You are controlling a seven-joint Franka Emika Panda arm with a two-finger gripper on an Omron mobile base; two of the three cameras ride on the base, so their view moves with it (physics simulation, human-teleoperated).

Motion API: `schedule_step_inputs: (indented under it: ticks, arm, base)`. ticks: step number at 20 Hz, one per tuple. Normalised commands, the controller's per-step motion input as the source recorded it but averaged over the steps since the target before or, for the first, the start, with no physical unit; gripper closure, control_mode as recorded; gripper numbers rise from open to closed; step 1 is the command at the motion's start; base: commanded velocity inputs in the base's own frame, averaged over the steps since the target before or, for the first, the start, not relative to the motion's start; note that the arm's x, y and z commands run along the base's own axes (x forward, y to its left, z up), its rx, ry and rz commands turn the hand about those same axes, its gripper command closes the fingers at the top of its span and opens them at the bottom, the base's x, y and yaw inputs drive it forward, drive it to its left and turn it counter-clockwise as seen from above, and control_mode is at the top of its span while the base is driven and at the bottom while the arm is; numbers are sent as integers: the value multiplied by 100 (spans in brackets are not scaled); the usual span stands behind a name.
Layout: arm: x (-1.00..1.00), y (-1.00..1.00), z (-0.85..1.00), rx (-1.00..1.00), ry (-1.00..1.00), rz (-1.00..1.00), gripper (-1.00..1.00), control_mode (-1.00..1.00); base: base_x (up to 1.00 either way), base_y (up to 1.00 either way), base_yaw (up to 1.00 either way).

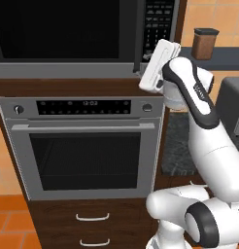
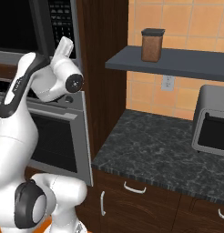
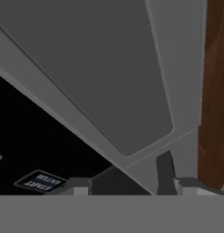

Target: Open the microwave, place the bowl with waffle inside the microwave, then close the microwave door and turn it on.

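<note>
My white arm reaches up and forward, and my gripper (image 1: 149,78) sits at the lower right corner of the microwave (image 1: 68,34), right against its front. The microwave is a wide black-and-steel box built into dark wood cabinetry, with its long side running left to right and its face turned toward me. The door (image 1: 58,29) is a broad black glass panel lying flat and closed in its grey frame. Its dark handle (image 1: 137,34) stands upright along the right edge. To the right of the handle, the black keypad (image 1: 158,22) runs top to bottom as a narrow vertical strip.

From my hand camera, the view is rolled, so the grey steel trim (image 3: 114,68) crosses on a slant. A black keypad area (image 3: 36,150) lies at lower left, with one small labelled button (image 3: 39,181) reading START / ENTER upside down. My two dark fingers (image 3: 165,173) rise at the bottom with a clear gap between them, holding nothing. A strip of brown cabinet wood (image 3: 216,91) runs down the right.

Directly below the microwave is a steel wall oven (image 1: 85,146) with knobs and a display. To the right is a dark stone counter (image 2: 159,150), a grey countertop appliance (image 2: 211,120), and a shelf (image 2: 177,61) carrying a brown canister (image 2: 152,44).
</note>
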Motion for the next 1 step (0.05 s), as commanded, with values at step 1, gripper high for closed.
schedule_step_inputs:
  ticks: [1]
  arm:
    - [0,-40,71,0,-2,-8,-100,-100]
  base:
    - [0,0,0]
